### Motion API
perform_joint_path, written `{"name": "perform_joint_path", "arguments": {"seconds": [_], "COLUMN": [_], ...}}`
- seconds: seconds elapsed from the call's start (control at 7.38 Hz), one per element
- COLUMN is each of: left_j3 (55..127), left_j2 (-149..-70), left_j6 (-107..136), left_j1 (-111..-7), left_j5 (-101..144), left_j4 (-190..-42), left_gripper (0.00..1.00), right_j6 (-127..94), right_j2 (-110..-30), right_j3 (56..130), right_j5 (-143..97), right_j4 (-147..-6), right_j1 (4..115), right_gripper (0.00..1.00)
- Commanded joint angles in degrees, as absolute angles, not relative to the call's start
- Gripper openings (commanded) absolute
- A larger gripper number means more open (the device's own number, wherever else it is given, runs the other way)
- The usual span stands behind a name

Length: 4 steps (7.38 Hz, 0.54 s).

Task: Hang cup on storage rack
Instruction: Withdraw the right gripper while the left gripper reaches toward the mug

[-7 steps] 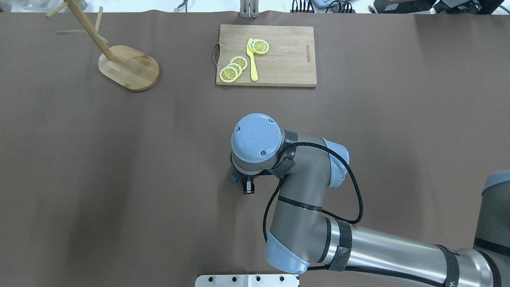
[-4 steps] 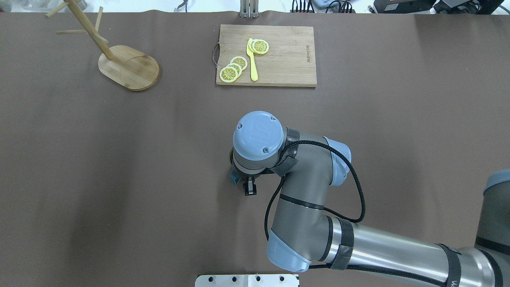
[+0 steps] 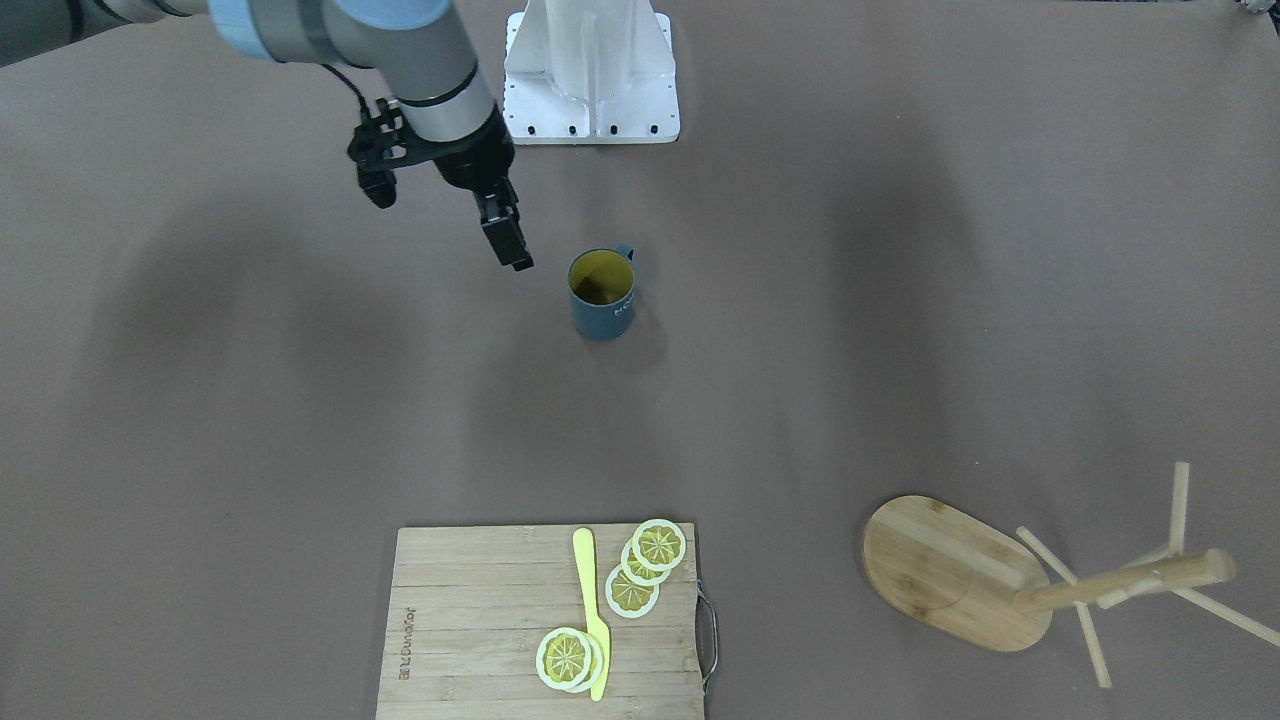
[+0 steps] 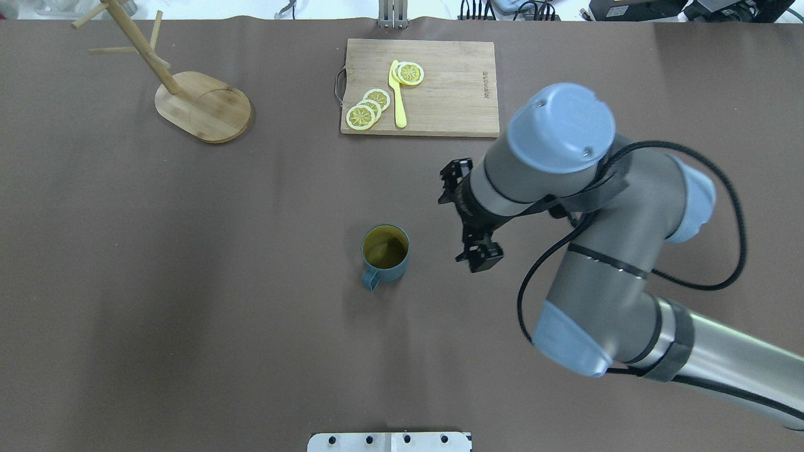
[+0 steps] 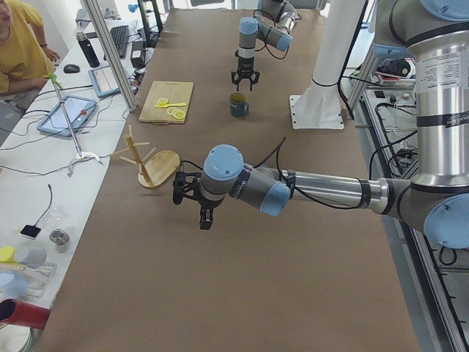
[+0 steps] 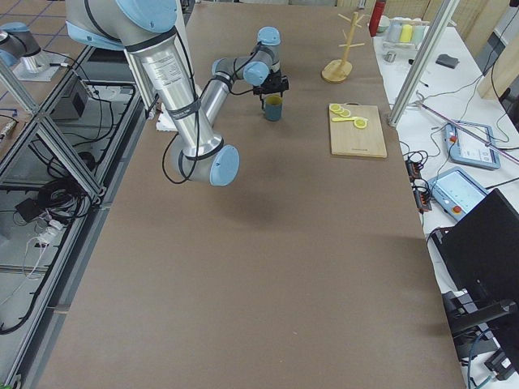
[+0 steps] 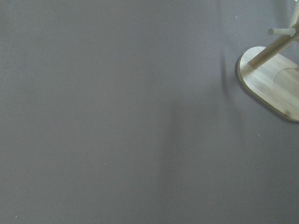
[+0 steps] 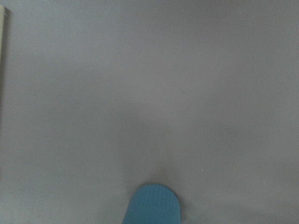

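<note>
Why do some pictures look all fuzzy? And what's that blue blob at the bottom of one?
Right wrist-mounted view: all soft and hazy; the blue blob is too blurred to name for sure. Left wrist-mounted view: soft too, though the storage rack shows at the right edge. Overhead exterior view: sharp, the cup crisp, with wide faint shadows on the table.

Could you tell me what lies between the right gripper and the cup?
Only bare brown table cover separates the right gripper and the cup, per the overhead view.
</note>
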<state>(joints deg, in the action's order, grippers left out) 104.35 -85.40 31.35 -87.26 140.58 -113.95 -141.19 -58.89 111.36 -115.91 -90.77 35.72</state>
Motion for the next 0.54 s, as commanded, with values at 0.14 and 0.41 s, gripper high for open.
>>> {"name": "perform_joint_path", "arguments": {"seconds": [0.14, 0.41], "left_j3": [108.96, 112.04], "left_j2": [-91.75, -95.61], "left_j6": [39.46, 38.67], "left_j1": [-76.5, -66.15], "left_j5": [140.28, 135.92], "left_j4": [-114.79, -117.4], "left_gripper": [0.93, 0.93], "right_j6": [-101.38, -77.11], "right_j2": [-72.13, -79.15], "right_j3": [115.14, 114.09], "right_j5": [-119.79, -119.62], "right_j4": [-90.62, -90.26], "right_j1": [47.17, 51.39], "right_gripper": [1.0, 1.0]}}
